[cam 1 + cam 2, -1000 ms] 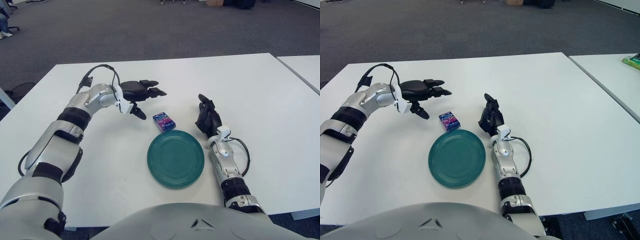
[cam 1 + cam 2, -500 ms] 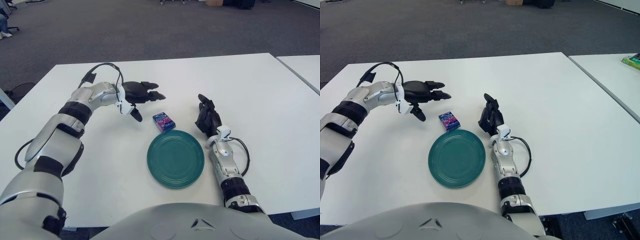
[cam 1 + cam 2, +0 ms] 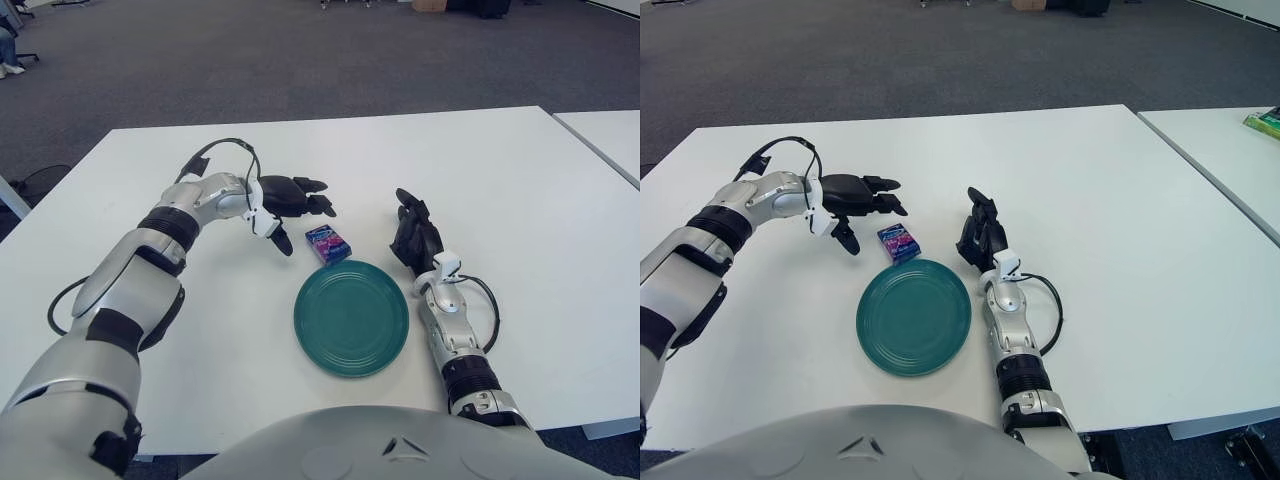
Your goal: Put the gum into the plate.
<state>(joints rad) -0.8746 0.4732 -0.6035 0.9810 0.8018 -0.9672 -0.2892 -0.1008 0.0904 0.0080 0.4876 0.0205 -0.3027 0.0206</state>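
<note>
- Lying flat on the white table [image 3: 520, 190]: a small gum pack [image 3: 327, 243], blue with a pink and purple print, touching nothing but the tabletop.
- Sitting just beyond the far-left rim of the green plate [image 3: 351, 317], near it but not on it.
- Hovering just left of the gum and slightly beyond it: the left hand [image 3: 290, 203], palm turned down, dark fingers [image 3: 316, 207] spread and reaching toward the pack, thumb hanging down on the near side.
- Holding nothing in that left hand; a narrow strip of bare table showing between the fingertips and the gum, so not touching it.
- Stretching back from the left hand toward the near-left table edge: the silver and black left arm, with a black cable looping over the wrist.
- Showing on the right of the plate, just beside its far-right rim: the right hand [image 3: 414, 235], well apart from the gum, with bare table lying between them.
- Pointing away from the robot with the right hand's fingers drawn loosely together, gripping nothing.
</note>
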